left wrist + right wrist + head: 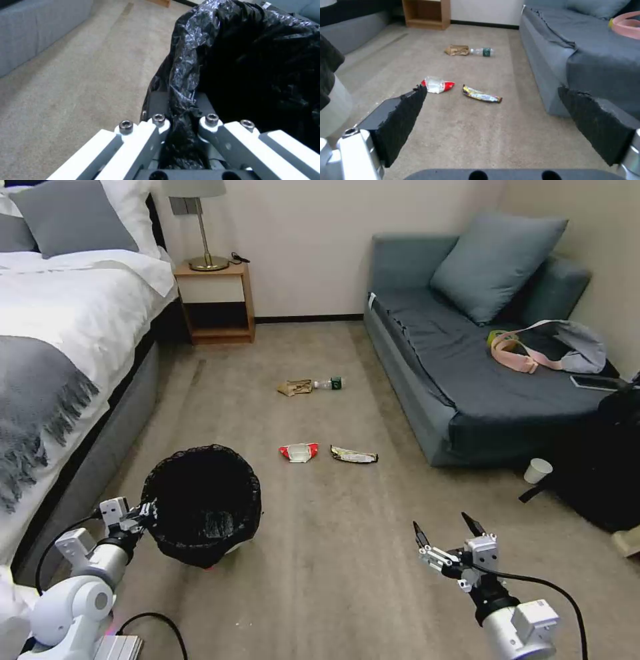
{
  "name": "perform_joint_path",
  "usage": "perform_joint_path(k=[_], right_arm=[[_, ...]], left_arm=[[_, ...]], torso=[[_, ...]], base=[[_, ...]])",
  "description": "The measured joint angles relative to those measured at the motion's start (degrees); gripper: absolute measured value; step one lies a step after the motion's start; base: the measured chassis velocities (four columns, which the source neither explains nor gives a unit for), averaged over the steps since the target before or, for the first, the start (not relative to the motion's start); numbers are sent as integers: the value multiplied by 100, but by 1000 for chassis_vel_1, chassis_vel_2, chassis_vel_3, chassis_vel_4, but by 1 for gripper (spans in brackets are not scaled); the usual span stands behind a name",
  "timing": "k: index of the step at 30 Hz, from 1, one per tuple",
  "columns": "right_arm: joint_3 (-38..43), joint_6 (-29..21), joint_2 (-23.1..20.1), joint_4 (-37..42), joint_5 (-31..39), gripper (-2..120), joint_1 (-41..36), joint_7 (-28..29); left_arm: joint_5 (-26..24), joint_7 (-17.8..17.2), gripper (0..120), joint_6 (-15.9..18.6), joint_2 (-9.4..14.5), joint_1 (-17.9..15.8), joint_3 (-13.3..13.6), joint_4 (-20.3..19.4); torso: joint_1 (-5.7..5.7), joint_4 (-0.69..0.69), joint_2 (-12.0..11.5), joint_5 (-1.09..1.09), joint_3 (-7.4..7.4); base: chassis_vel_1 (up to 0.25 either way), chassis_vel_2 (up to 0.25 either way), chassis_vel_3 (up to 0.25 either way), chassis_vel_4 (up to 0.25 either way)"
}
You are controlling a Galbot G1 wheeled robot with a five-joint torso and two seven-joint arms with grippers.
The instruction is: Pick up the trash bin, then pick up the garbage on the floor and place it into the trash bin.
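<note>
The trash bin, white with a crinkly black bag over its rim, is at my lower left, its open mouth facing up. My left gripper is shut on the bin's left rim, pinching the bag between its fingers. My right gripper hovers open and empty over the carpet at lower right. The garbage lies ahead: a red-and-white wrapper, a gold-black wrapper, and farther off a brown paper bag beside a small bottle.
A bed runs along the left and a grey sofa along the right, with a wooden nightstand at the far wall. A white paper cup and a black bag sit by the sofa's near end. Open carpet lies between.
</note>
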Motion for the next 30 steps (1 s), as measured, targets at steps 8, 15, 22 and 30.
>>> perform_joint_path(k=[8, 15, 22, 30], right_arm=[[-2, 0, -6, -17, 1, 100, 12, -19], [-16, 4, 3, -37, 17, 100, 19, -22], [-13, 4, 6, -41, 17, 100, 21, -22], [-13, 4, -2, -77, 6, 100, 44, -17]], left_arm=[[15, 17, 4, -5, -20, -25, -49, -17], [27, 34, 4, -30, -55, -25, -67, -16], [32, 37, 4, -31, -76, -48, -70, -12], [-4, 50, 4, -31, -59, -99, -142, 13]], torso=[[0, 0, 0, 0, 0], [0, 0, 0, 0, 0], [0, 0, 0, -1, 0], [0, 0, 0, -1, 0]], base=[[0, 0, 0, 0], [0, 0, 0, 0], [0, 0, 0, 0], [-35, 28, 33, -32]])
